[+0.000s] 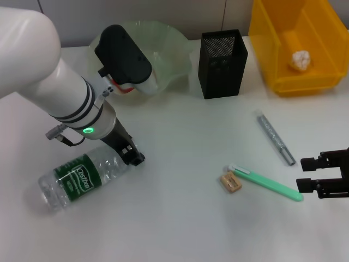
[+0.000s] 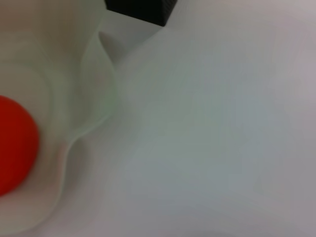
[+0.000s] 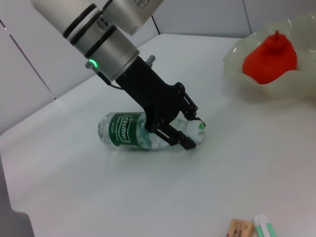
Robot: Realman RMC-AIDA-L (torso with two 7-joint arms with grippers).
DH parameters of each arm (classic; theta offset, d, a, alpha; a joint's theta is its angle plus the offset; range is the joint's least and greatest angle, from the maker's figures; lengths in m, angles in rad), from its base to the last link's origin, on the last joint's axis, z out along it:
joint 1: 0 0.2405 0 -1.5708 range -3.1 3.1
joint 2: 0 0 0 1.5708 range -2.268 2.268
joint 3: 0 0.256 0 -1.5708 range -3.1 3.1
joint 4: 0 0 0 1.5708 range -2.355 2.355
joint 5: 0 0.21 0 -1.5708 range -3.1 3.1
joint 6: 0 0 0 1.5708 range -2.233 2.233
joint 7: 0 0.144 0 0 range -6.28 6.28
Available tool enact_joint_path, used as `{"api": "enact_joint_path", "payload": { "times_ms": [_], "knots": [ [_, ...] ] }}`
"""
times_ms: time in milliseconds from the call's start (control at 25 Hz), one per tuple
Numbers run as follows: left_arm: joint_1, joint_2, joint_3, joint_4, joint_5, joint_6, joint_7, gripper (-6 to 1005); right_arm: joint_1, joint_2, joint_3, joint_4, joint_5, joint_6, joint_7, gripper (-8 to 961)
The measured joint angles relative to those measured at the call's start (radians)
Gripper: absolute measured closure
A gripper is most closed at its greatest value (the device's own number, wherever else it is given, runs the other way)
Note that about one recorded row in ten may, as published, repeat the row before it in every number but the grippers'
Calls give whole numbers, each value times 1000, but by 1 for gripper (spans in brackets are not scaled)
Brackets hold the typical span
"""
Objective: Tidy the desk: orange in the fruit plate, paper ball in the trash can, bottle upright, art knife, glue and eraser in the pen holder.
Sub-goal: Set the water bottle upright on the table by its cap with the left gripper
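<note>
The bottle [image 1: 76,180] lies on its side on the desk [image 1: 180,218] at the front left. My left gripper [image 1: 133,155] is down at its cap end, jaws closed around the neck, as the right wrist view [image 3: 185,131] shows on the bottle [image 3: 128,131]. The orange [image 3: 269,52] sits in the fruit plate [image 1: 174,49]. The paper ball [image 1: 300,60] lies in the yellow trash can [image 1: 272,38]. The eraser [image 1: 231,182], green art knife [image 1: 270,183] and grey glue stick [image 1: 275,137] lie at the right. My right gripper [image 1: 306,173] is open and empty beside the knife.
The black mesh pen holder [image 1: 222,63] stands at the back between the fruit plate and the trash can. The left wrist view shows the orange [image 2: 15,143], the plate's rim [image 2: 94,98] and a corner of the pen holder [image 2: 143,7].
</note>
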Motion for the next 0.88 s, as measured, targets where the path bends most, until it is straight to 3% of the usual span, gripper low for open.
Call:
{"api": "enact_joint_path", "payload": {
  "times_ms": [80, 400, 880],
  "knots": [
    [3, 0, 8, 9, 0, 2, 0, 546, -1, 0, 1, 0, 0, 0, 0, 336],
    [88, 0, 47, 220, 0, 42, -26, 548, -6, 0, 3, 3, 0, 0, 0, 336],
    [216, 8, 1, 480, 12, 102, -44, 550, -2, 0, -1, 6, 0, 1, 0, 336]
  ]
}}
